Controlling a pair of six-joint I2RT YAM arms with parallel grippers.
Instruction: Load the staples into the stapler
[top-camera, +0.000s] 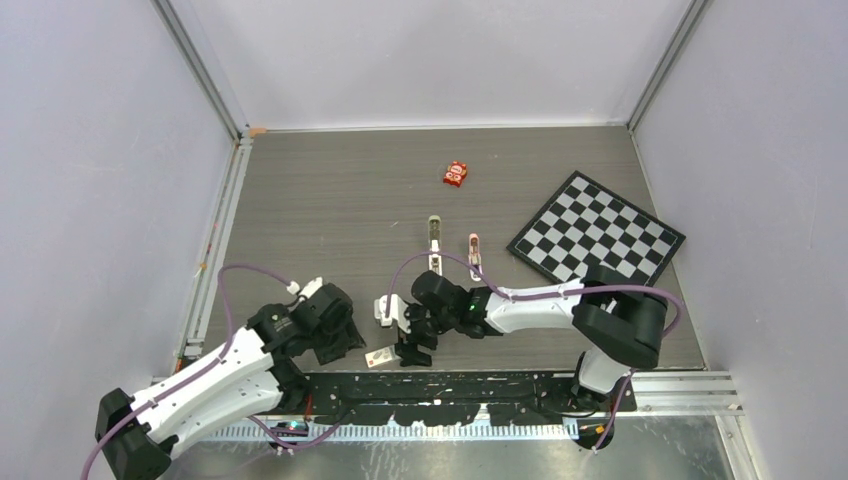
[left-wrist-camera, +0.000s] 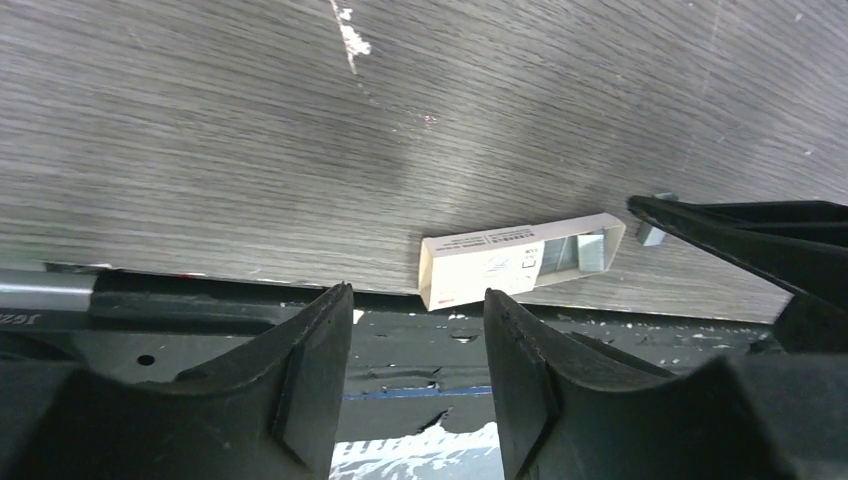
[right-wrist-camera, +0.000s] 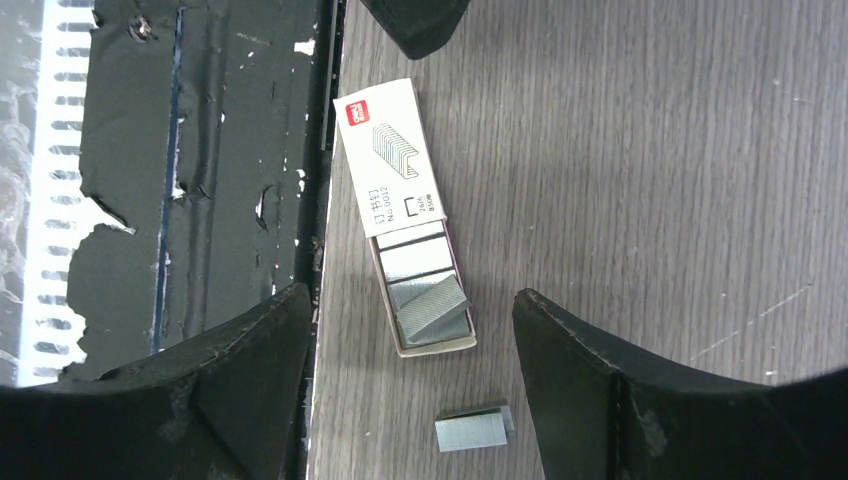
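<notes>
At the near edge of the desk (top-camera: 330, 200) lies a small white box (right-wrist-camera: 392, 140) with its tray slid half out, and more strips show in the tray. A loose block of staples (right-wrist-camera: 475, 432) lies flat on the desk just past the tray's open end, apart from it. The right pincer (right-wrist-camera: 410, 300) stands wide open over box and block. The staples lie between its two fingers (right-wrist-camera: 610, 390), nearer the right one, touching neither, and it holds nothing. Whether the fingertips rest on the desk is hard to say from here.

The left pincer (left-wrist-camera: 415, 300) is about half open and empty, just left of the box, which lies beyond its tips.

Farther out, well apart from both pincers, the stapler (top-camera: 435, 240) lies on the desk with a pink-and-white piece (top-camera: 474, 252) beside it. A chessboard (top-camera: 596, 228) sits to the right, and a red packet (top-camera: 456, 173) lies farthest back.
</notes>
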